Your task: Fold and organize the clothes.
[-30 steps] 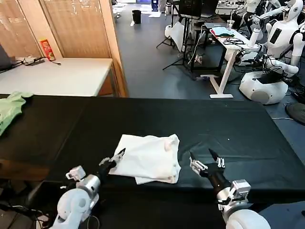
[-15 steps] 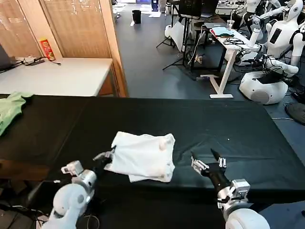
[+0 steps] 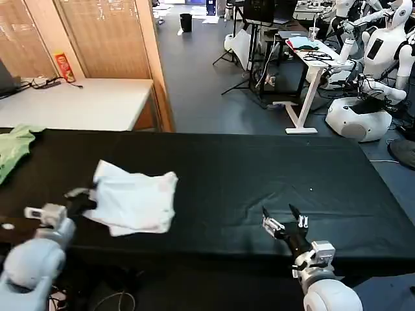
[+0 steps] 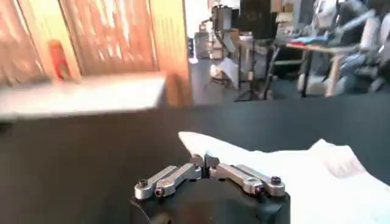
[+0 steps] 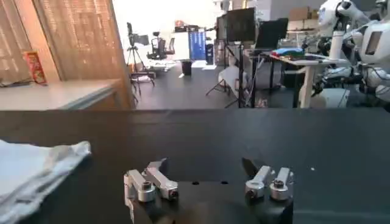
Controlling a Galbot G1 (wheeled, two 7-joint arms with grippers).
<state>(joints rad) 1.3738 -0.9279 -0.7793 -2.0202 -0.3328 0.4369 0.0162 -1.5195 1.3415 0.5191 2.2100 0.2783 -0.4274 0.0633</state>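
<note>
A folded white T-shirt (image 3: 135, 202) is seen lying on a black table (image 3: 259, 175), well toward the table's left half and close to its near edge. The left gripper (image 3: 83, 197) is pressed against the shirt's left edge, and in the left wrist view its fingers (image 4: 196, 161) are drawn together on a pinch of the white cloth (image 4: 292, 176), so the shirt is judged to be held by this claw. From the claw, the bundle extends away toward the table's middle, its longer side running roughly along the table's length, with a rumpled raised corner at the far right end. The right gripper (image 3: 284, 220) is held low above the table's near edge, well apart from the shirt on its right side, with its two fingers spread and nothing between them; in the right wrist view only the shirt's near end (image 5: 36, 170) is reached by the eye, far off to one side. The left arm is therefore much the nearer to the shirt. A light green garment (image 3: 14, 148) is lying at the table's far left end, apart from the shirt; it is the one thing that further travel leftward could meet. Between the shirt and the right gripper, bare black tabletop is seen.
</note>
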